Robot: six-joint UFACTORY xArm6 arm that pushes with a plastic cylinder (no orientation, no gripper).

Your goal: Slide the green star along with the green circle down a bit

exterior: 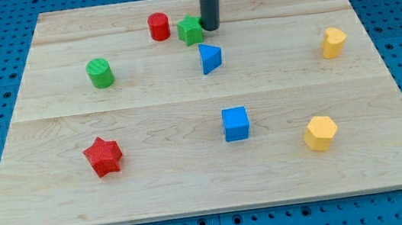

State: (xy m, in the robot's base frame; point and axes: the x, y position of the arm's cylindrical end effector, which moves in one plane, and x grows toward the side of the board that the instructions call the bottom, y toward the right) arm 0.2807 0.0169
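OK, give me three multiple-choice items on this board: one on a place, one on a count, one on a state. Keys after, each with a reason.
1. Where is my tip relative to the green star?
A. at its right side in the view
B. far below it
C. left of the red cylinder

2. How many blue blocks are on the board?
A. one
B. two
C. three

3. How do the green star and the green circle lie?
A. touching
B. stacked
C. apart

Answers: 1 A, the rod's end sits right beside the star's right edge. 2 B, only the blue triangle and blue cube are blue. 3 C, bare wood separates them, the circle lying further left and lower.
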